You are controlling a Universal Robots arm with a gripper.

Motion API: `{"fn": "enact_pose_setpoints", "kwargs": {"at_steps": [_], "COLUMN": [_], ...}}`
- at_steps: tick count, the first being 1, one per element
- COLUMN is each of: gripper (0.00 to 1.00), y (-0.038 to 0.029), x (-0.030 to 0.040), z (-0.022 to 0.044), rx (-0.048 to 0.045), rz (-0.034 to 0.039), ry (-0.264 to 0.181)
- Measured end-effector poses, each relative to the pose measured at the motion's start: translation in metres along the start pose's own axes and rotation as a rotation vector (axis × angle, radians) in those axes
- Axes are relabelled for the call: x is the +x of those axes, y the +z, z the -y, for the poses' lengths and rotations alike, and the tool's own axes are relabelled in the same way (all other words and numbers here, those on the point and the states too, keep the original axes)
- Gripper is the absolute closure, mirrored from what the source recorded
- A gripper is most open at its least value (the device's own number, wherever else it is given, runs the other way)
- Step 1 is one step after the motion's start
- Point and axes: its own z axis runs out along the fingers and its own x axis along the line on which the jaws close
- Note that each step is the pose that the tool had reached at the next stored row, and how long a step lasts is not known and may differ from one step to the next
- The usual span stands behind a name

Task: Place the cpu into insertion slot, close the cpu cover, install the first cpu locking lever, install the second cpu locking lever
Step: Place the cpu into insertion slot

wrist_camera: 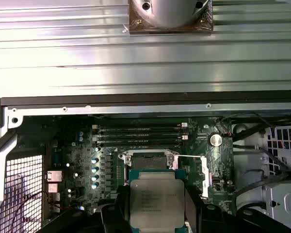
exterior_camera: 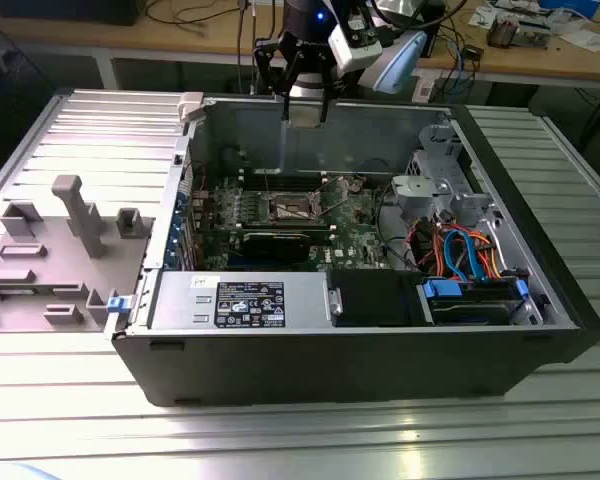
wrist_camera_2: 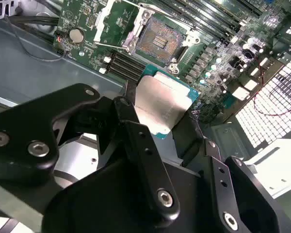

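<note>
My gripper [exterior_camera: 303, 115] hangs above the far wall of the open computer case [exterior_camera: 360, 345], shut on the cpu [exterior_camera: 305, 112]. In both wrist views the cpu [wrist_camera_2: 162, 103] [wrist_camera: 156, 204] is a flat square chip with a silver-grey top, clamped by its edges between the black fingers [wrist_camera_2: 131, 126]. The insertion slot [exterior_camera: 290, 208] [wrist_camera_2: 160, 42] [wrist_camera: 148, 162] lies open on the green board below, its dark contact field bare. The cpu cover [wrist_camera_2: 103, 18] [wrist_camera: 204, 174] stands swung up beside the slot.
A round coin battery [wrist_camera_2: 76, 35] [wrist_camera: 215, 140] sits on the board near the slot. A power supply [exterior_camera: 242, 300] fills the case's near side, and a drive cage with orange and blue cables [exterior_camera: 462, 255] is on the exterior view's right. A grey fixture tray [exterior_camera: 50, 250] lies on the exterior view's left.
</note>
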Motion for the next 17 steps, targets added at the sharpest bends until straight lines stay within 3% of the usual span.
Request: {"fn": "enact_pose_setpoints", "kwargs": {"at_steps": [17], "gripper": [0.46], "y": [0.0001], "x": [0.0000], "z": [0.0000], "rx": [-0.0006], "rz": [0.0030], "ry": [0.034]}}
